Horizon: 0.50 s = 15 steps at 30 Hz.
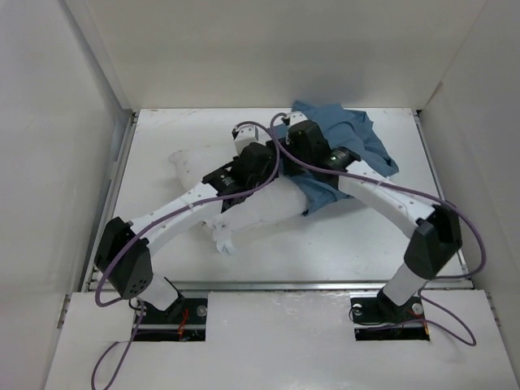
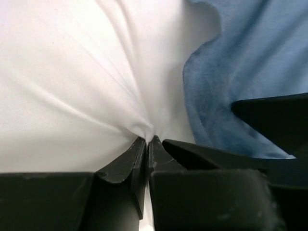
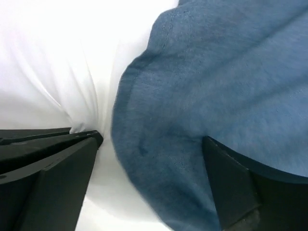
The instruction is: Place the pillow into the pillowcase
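My left end effector [image 2: 147, 140] pinched a fold of the pillow [image 2: 72, 72], which lay left-to-right across the surface [image 1: 341, 244], and my right end effector [image 3: 151, 138], nearer the pillowcase [image 3: 216, 86], stood wide astride its hem at the pillow's right end.

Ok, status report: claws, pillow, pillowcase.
Left claw shut, pinching pillow. Right claw open over pillowcase hem. Pillow mostly outside pillowcase. No obstruction seen.

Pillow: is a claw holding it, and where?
Yes. The left claw pinches a small fold of fabric on the pillow, beside the pillowcase edge. The right claw is open, holding nothing.
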Each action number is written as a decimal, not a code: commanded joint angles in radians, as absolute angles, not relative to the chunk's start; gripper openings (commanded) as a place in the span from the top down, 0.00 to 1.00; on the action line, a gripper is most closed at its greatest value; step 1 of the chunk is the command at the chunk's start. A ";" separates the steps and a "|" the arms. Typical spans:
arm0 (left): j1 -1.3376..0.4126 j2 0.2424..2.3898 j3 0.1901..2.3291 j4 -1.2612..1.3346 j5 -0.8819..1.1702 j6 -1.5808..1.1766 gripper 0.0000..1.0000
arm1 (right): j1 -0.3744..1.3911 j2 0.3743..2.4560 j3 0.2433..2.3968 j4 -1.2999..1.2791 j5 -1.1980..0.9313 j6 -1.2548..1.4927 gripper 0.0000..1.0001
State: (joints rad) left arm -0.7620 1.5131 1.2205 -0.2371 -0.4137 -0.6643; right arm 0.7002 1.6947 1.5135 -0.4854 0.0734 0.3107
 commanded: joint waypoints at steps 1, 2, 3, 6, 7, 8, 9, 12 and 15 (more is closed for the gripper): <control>-0.764 1.525 1.218 -0.130 -0.419 -0.696 1.00 | 0.735 1.441 1.487 -0.449 -0.002 0.327 0.00; -0.764 1.525 1.218 -0.146 -0.419 -0.709 1.00 | 0.726 1.404 1.447 -0.449 0.020 0.336 0.00; -0.764 1.535 1.218 -0.182 -0.428 -0.709 1.00 | 0.726 1.331 1.422 -0.460 0.044 0.347 0.00; -0.776 1.536 1.259 -0.259 -0.471 -0.687 0.70 | 0.726 1.206 1.341 -0.515 0.194 0.412 0.00; -0.776 1.536 1.273 -0.268 -0.515 -0.663 0.37 | 0.726 1.180 1.322 -0.566 0.233 0.457 0.00; -0.790 1.536 1.282 -0.268 -0.532 -0.637 0.26 | 0.715 1.157 1.303 -0.590 0.303 0.481 0.00; -0.799 1.523 1.292 -0.278 -0.554 -0.617 0.19 | 0.715 1.135 1.260 -0.615 0.327 0.509 0.00; -0.824 1.493 1.334 -0.324 -0.618 -0.571 0.00 | 0.660 1.068 1.148 -0.661 0.341 0.596 0.00; -0.836 1.463 1.356 -0.333 -0.632 -0.519 0.00 | 0.574 1.035 1.057 -0.650 0.293 0.667 0.00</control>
State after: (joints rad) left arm -0.8280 1.5330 1.3010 -0.2951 -0.5529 -0.5995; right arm 0.6334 1.0019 1.1442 -0.5716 0.2783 0.5522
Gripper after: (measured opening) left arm 0.997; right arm 0.998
